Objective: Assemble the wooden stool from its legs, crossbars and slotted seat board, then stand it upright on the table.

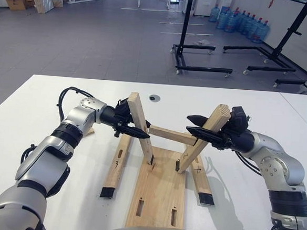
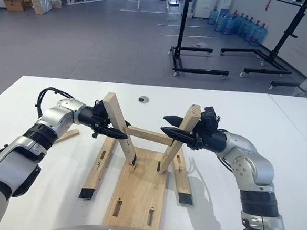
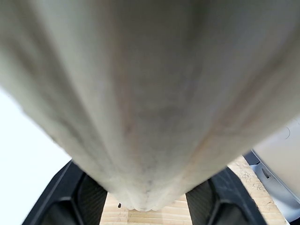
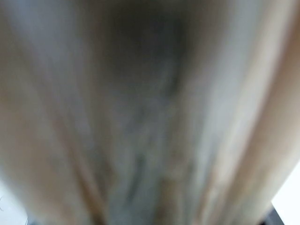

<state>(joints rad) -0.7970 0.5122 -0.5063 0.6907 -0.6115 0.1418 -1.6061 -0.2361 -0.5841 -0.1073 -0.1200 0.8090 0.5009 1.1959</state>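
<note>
Left gripper [image 1: 136, 126] clamps the left leg [image 1: 135, 106], right gripper [image 1: 197, 125] the right leg [image 1: 219, 117]; both square pale-wood posts lean over the seat board [image 1: 158, 194], crossbar [image 1: 165, 132] between them. Black-tipped spare legs [image 1: 117, 168] lie flat flanking the board.

Left leg [image 1: 137, 107], right leg [image 1: 192, 153] on seat board [image 1: 158, 194]; crossbar [image 1: 168, 134] between.

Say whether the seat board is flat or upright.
Lying flat on the table, slots up: the seat board. The left gripper holds the left leg tilted, the right gripper the right leg, at its far slots.
</note>
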